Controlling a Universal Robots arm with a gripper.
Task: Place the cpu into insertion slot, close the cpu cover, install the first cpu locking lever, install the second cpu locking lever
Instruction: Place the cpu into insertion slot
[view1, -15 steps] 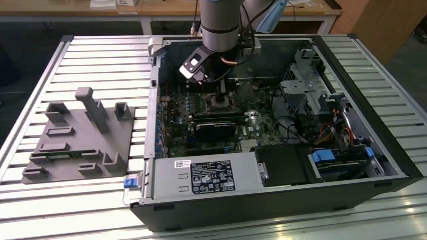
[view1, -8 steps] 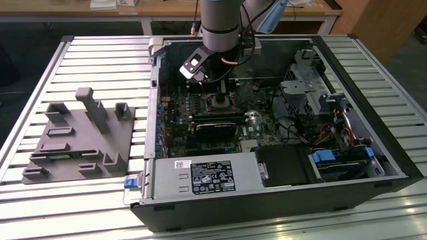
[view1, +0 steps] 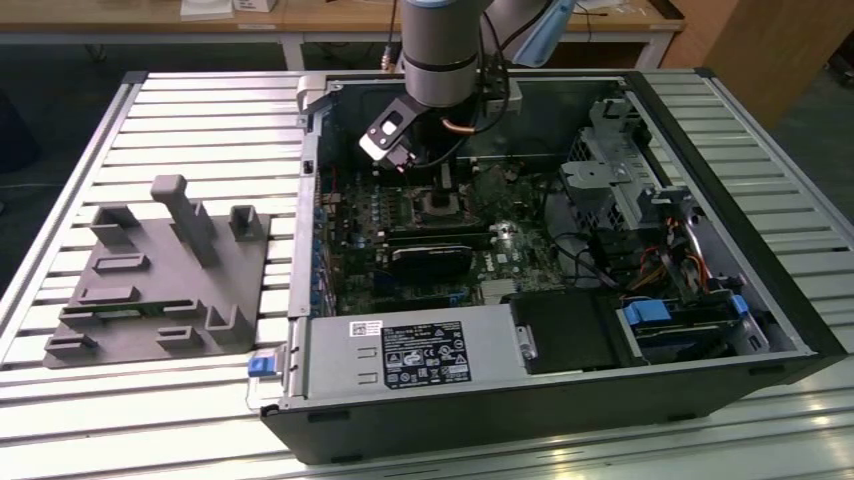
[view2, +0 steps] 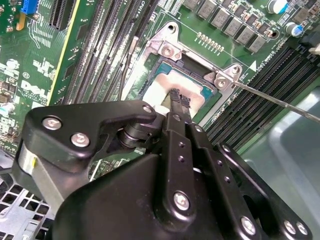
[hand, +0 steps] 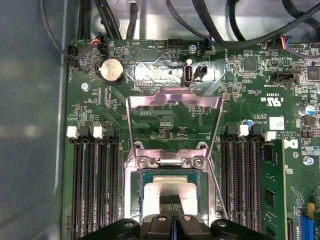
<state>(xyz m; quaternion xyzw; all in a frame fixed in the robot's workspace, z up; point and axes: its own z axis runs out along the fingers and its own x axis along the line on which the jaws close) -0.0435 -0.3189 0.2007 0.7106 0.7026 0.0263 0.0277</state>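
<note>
The cpu (hand: 159, 191), a square chip with a dull silver top, lies flat inside the insertion slot (hand: 136, 186) on the green motherboard. The cpu cover (hand: 174, 97), a thin silvery frame, stands swung open beyond the slot, its window showing the board behind it. My gripper (hand: 170, 201) has its black fingertips (view2: 176, 96) pressed together with nothing between them, right over the middle of the cpu top. A thin wire locking lever (view2: 280, 102) sticks out free beside the slot. In the exterior view the gripper (view1: 430, 178) reaches down into the open computer case above the slot (view1: 441, 205).
Black memory slots (hand: 92, 185) flank the socket on both sides, one with a green module (hand: 274, 190). Cables (hand: 220, 30) hang over the board's far edge. The case holds a drive cage (view1: 614, 170) and a labelled silver-grey box (view1: 427, 355). A grey fixture (view1: 160, 280) sits on the slatted table.
</note>
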